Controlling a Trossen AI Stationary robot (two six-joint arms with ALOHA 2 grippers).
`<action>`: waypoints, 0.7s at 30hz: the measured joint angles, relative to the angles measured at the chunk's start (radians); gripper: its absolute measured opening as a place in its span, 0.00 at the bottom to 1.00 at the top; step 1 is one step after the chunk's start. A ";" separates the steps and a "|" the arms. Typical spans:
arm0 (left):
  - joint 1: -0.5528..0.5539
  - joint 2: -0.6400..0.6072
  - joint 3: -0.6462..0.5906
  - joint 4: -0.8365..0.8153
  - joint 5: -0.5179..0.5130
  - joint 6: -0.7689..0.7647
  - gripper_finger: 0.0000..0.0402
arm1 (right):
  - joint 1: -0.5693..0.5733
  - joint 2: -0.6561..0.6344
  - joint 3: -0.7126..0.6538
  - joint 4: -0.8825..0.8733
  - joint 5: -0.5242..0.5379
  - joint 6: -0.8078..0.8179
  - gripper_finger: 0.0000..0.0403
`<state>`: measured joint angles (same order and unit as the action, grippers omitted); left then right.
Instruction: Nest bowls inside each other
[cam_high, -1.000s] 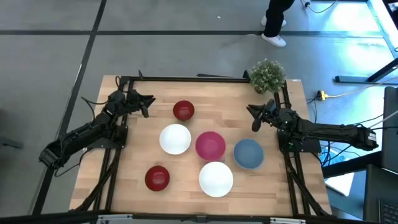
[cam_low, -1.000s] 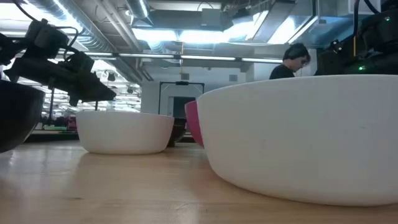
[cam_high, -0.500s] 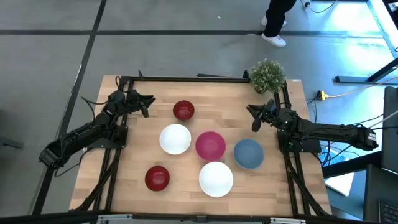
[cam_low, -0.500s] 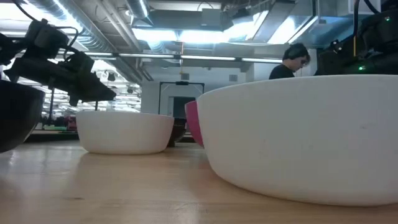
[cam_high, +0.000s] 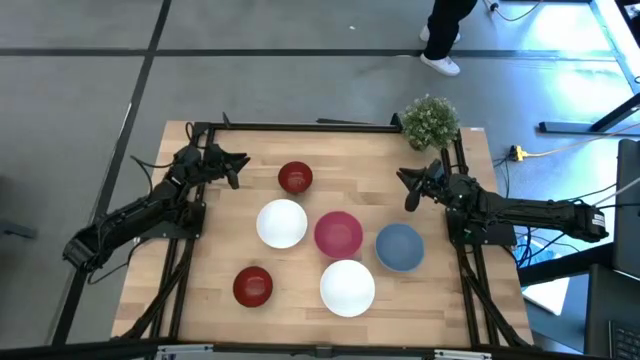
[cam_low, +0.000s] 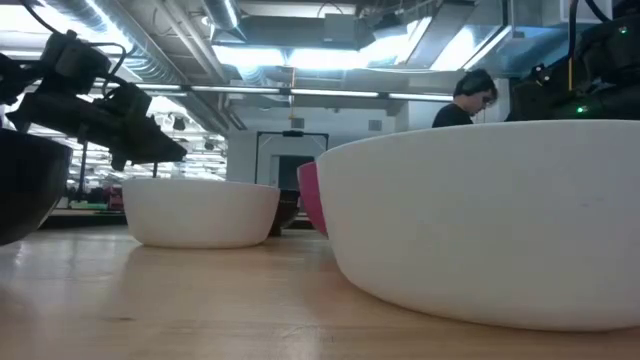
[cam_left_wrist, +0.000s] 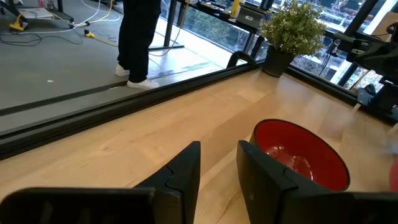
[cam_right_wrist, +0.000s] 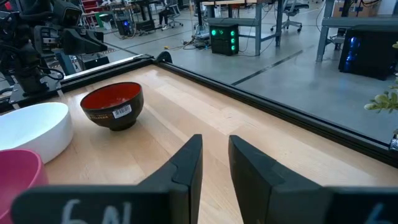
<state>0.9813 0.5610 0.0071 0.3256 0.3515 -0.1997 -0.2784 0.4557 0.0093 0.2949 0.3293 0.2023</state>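
Observation:
Several bowls rest on their bases on the wooden table (cam_high: 220, 300), none inside another. A dark red bowl (cam_high: 295, 178) stands at the far side. In the middle row are a white bowl (cam_high: 282, 223), a pink bowl (cam_high: 338, 233) and a blue bowl (cam_high: 400, 247). Nearer stand a second dark red bowl (cam_high: 253, 286) and a second white bowl (cam_high: 347, 287). My left gripper (cam_high: 238, 170) hovers at the far left, pointing toward the far red bowl (cam_left_wrist: 301, 155), narrowly open and empty. My right gripper (cam_high: 408, 190) hovers at the far right, narrowly open and empty.
A small green potted plant (cam_high: 430, 120) stands on the far right corner. A black frame rail (cam_high: 300, 127) runs along the table's far edge. A person's legs (cam_high: 440, 30) show on the floor beyond the table. Bare wood lies between the bowls and the near edge.

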 joint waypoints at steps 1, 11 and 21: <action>0.000 0.000 0.000 0.000 0.000 0.000 0.25 | 0.000 0.000 0.000 0.001 0.000 0.003 0.20; 0.000 0.000 0.000 0.000 0.000 0.000 0.25 | -0.001 0.000 0.000 0.107 -0.075 0.000 0.20; 0.000 0.000 0.000 0.000 0.000 0.000 0.25 | 0.015 0.043 0.270 -0.243 -0.362 -0.109 0.20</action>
<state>0.9813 0.5607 0.0074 0.3256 0.3519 -0.1997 -0.2632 0.4986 0.2793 0.0518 -0.0327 0.0937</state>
